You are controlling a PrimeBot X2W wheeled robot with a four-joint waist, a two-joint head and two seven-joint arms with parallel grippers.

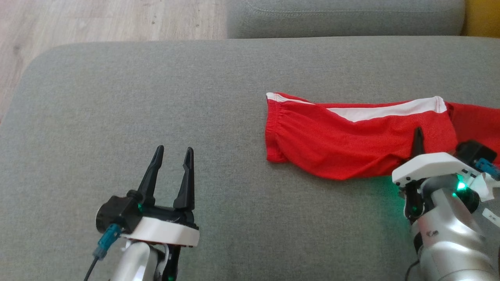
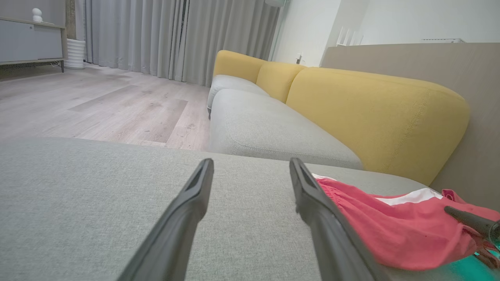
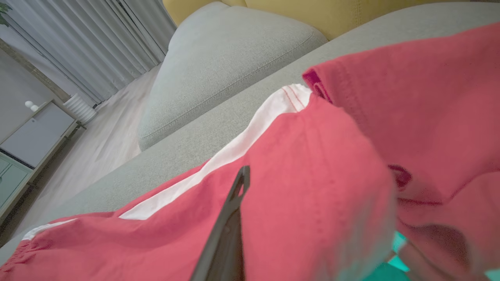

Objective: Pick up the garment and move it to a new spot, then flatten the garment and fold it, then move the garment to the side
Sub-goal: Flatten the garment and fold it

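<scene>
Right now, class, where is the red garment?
Head view: the red garment lies on the right side of the grey cushion, its near edge pinched by the shut right gripper, clear of the open left gripper at lower left.

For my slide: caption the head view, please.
Right gripper shut on red garment on grey cushion; left gripper open, apart.

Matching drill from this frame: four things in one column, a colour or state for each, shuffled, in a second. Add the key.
1 left gripper
2 right gripper
3 garment
4 sofa backrest

A yellow
B shut on the garment
C red with white stripe
D open, holding nothing

Pairs: 1-D, 2-B, 3-C, 4-A
</scene>
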